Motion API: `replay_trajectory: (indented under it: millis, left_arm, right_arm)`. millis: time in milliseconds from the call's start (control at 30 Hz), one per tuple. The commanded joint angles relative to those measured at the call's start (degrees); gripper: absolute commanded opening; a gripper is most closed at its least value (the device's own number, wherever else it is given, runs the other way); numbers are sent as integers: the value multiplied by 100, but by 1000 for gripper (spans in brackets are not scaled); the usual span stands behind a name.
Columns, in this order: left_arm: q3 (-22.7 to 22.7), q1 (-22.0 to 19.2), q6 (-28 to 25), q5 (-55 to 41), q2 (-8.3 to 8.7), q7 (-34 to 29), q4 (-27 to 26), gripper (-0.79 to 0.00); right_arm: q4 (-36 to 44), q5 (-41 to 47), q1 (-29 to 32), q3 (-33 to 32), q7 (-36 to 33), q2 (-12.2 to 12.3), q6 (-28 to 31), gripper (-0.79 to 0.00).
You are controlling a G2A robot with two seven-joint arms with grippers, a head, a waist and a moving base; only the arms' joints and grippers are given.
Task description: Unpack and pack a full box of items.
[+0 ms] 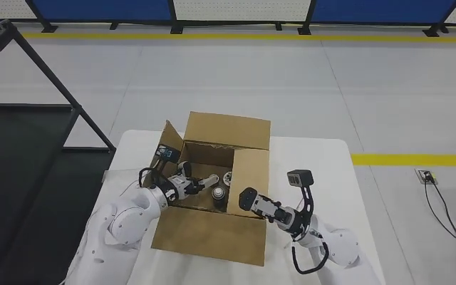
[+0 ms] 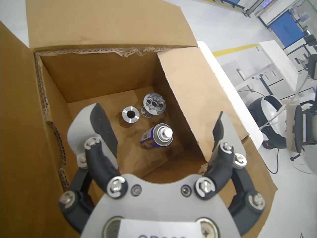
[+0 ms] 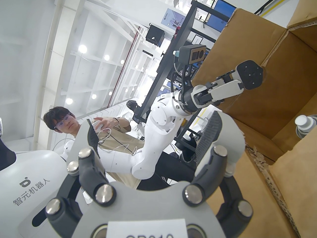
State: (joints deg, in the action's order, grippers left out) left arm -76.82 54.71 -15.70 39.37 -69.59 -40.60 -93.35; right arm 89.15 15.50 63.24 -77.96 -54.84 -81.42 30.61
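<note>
An open cardboard box [image 1: 214,231] stands on the white table [image 1: 313,153], its front and back flaps folded outward. On its floor stand a blue spray can [image 2: 156,137] with a white nozzle and two silver metal parts [image 2: 130,115] [image 2: 153,103]. My left gripper [image 2: 158,115] hangs open over the left side of the box's opening, above the can, with nothing between its fingers; from above, the left gripper [image 1: 201,179] sits just inside the left flap. My right gripper [image 3: 152,127] is open and empty, at the box's right flap near its front corner [image 1: 249,198], pointing toward the left arm [image 3: 223,89].
The right inner flap [image 1: 251,171] stands up and leans over the opening, close to the can. The front flap [image 1: 210,235] lies flat toward me. A black metal frame [image 1: 71,114] stands off the table's left side. Bare table lies right of the box.
</note>
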Motion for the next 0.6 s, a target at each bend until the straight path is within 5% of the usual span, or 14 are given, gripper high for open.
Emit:
replay_trajectory:
  millis: [0, 167, 567]
  left_arm:
    - [0, 0, 0, -1, 0, -1, 1, 0]
    - [-21, 81, -7, 96, 7, 165, -94, 0]
    - [-888, 1215, 222, 1083, 155, 1415, -982, 0]
  right_arm:
    - [-17, -5, -12, 20, 20, 15, -18, 0]
    - [-85, 18, -151, 86, 24, 46, -92, 0]
    - [-308, 113, -605, 278, -116, 110, -293, 0]
